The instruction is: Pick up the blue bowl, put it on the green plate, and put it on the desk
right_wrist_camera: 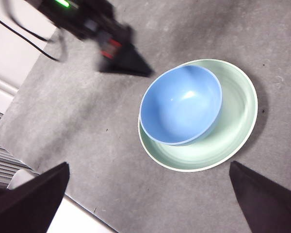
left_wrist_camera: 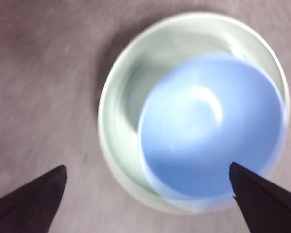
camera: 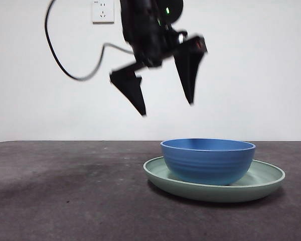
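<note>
The blue bowl (camera: pixel 208 159) sits inside the green plate (camera: pixel 263 182), upright, pushed off-centre so one side of its wall crowds the plate's raised rim while a wide crescent of green lies bare on the other side. Both rest on the dark, speckled tabletop (camera: pixel 65 196).

The bowl is deep and round, medium blue, with faint ridges ringing its outside and a smooth rim; its inside shines, and it is empty. It reads as stiff and light, probably plastic or glazed ware, so likely slippery under hard jaws. The best hold looks to be the rim, one jaw inside the wall and one outside, on the side away from the plate's edge where there is room to get down. The plate is shallow, glossy and pale mint, broader than the bowl, and could skid if the bowl drags on it.

Above and a little to one side hangs the left hand (camera: pixel 166 108), jaws spread wide, holding nothing, well clear of the bowl; its picture is blurred. The right hand (right_wrist_camera: pixel 145 194) waits higher up, also spread and empty, looking down on bowl and plate together.
</note>
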You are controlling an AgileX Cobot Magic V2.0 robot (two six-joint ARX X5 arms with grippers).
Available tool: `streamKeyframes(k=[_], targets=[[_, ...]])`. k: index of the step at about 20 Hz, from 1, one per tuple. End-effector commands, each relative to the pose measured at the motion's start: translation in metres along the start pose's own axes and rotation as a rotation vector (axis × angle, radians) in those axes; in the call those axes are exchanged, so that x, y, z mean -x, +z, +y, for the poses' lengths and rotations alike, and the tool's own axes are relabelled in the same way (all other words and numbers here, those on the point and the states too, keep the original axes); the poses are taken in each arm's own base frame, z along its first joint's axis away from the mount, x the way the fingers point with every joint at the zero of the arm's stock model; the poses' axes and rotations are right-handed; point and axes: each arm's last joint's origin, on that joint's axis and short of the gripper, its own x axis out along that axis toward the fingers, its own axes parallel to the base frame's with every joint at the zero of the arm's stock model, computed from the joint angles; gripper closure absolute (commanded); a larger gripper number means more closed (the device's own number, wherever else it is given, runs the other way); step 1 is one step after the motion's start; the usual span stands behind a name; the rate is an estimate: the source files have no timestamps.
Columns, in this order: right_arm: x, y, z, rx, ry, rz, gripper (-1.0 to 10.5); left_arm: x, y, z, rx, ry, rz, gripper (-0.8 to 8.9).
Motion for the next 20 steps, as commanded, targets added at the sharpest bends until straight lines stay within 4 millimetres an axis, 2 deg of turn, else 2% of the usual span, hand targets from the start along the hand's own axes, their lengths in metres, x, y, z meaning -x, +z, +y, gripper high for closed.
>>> streamKeyframes(k=[1, 4, 6, 8, 11, 13, 16, 20], targets=[[0.003, 0.004, 0.003, 0.023, 0.004, -0.012, 3.7, 0.022, -0.007, -0.005, -0.057, 0.006, 0.031, 2.51], [0.003, 0.003, 0.003, 0.023, 0.004, -0.011, 3.7, 0.057, -0.023, -0.01, -0.07, 0.002, -0.026, 2.51], [0.003, 0.003, 0.003, 0.022, 0.003, -0.006, 3.7, 0.084, -0.041, -0.017, -0.098, -0.003, -0.071, 2.51], [0.003, 0.003, 0.003, 0.028, 0.004, -0.005, 3.7, 0.112, -0.072, -0.019, -0.135, -0.002, -0.1, 2.51], [0.003, 0.003, 0.003, 0.05, 0.003, -0.005, 3.7, 0.137, -0.124, -0.009, -0.138, 0.006, -0.196, 2.51], [0.003, 0.003, 0.003, 0.048, 0.003, -0.004, 3.7, 0.143, -0.162, -0.001, -0.117, 0.015, -0.306, 2.51], [0.003, 0.003, 0.003, 0.049, 0.003, -0.004, 3.7, 0.138, -0.216, 0.005, -0.123, 0.021, -0.446, 2.51], [0.003, 0.003, 0.003, 0.049, 0.003, -0.004, 3.7, 0.122, -0.256, 0.009, -0.116, 0.014, -0.545, 2.51]])
